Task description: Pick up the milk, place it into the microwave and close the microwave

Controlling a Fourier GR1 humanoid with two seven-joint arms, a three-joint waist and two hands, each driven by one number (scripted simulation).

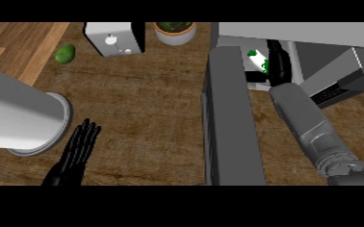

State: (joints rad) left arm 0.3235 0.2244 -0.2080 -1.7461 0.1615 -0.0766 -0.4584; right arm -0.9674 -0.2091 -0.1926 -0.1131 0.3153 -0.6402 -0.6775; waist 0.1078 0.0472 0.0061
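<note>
The milk (254,60), a white carton with green print, is inside the open microwave (313,34) at the upper right. My right hand (279,63) has reached into the cavity and is right beside the carton, touching its right side. The hand hides part of the carton. The microwave's grey door (229,120) is swung wide open and juts toward me, just left of my right forearm (313,125). My left hand (77,150) rests open at the lower left, far from the milk.
A white appliance (113,38) and a potted plant (174,31) stand at the back of the counter. A green fruit (65,54) lies at the back left. A large grey cylinder (28,118) fills the left edge.
</note>
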